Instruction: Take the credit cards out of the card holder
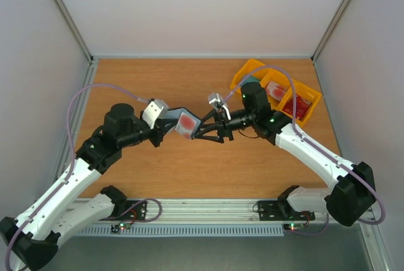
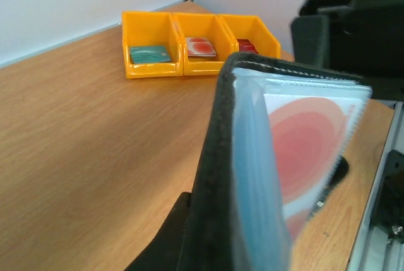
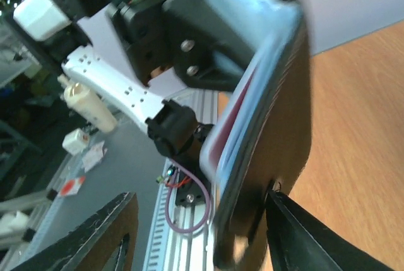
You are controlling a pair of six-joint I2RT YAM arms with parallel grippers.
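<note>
Cards lie in the yellow tray, but a red card sits inside the card holder, pinched above the surface by the left hand, while the right hand, spread, straddles its edge.

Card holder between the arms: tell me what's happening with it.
The left arm's fingers grip the card holder, lifted off the table, a red card showing in its clear sleeve. The right arm's fingers stand apart on either side of the holder. Three cards lie in the yellow tray, one per compartment.
</note>
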